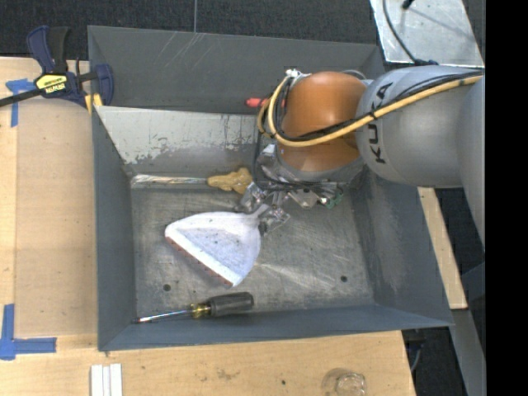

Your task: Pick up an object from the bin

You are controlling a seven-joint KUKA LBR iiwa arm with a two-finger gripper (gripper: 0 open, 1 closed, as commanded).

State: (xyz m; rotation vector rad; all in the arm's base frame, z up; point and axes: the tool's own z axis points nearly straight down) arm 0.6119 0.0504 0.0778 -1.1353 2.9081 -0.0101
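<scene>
Pincer (266, 211) low in bin (114, 238), by the far right corner of the white wedge-shaped piece (213, 246). Apart or together: cannot tell. Risks: a corner grip would likely slip and pivot the wedge; tan lump (231, 180) just behind may be nudged.

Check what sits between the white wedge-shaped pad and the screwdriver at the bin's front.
Nothing: in the camera view, only bare grey bin floor separates the white wedge-shaped pad from the screwdriver.
</scene>
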